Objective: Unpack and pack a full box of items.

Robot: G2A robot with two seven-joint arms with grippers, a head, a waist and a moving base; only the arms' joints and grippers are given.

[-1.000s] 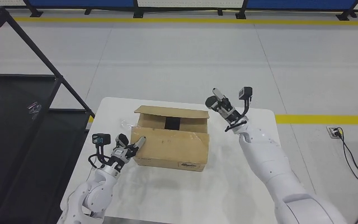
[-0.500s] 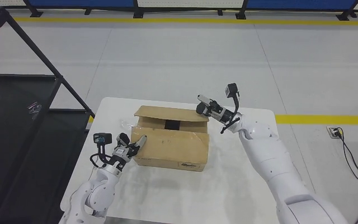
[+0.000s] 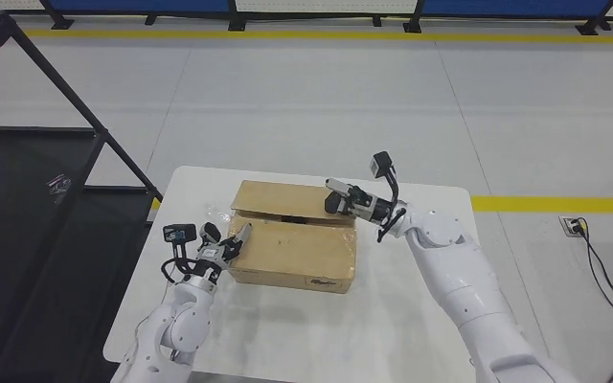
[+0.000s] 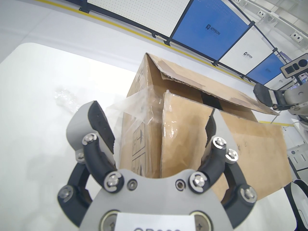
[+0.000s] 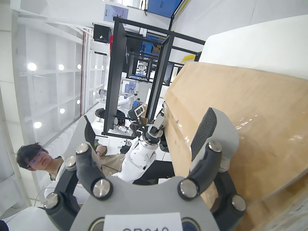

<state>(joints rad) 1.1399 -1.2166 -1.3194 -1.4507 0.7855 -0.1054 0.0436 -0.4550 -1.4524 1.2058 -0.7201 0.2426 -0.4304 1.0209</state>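
At the left: left gripper (image 3: 227,249), low at the near left corner of the cardboard box (image 3: 297,254), fingers spread wide to either side of that corner, gripping nothing. Just beyond it, by the box's left end: crumpled clear plastic (image 3: 213,208) on the white table (image 3: 402,316). Mid-table: the box, both long flaps nearly flat, with a thin dark gap between them and loose clear tape (image 4: 134,108) at the left corner. At the right: right gripper (image 3: 335,198) over the far flap, fingers apart, one pad (image 5: 203,133) above the cardboard, clasping nothing.

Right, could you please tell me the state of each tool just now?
Left tool: open, at the box end.
Right tool: open, at the far flap.
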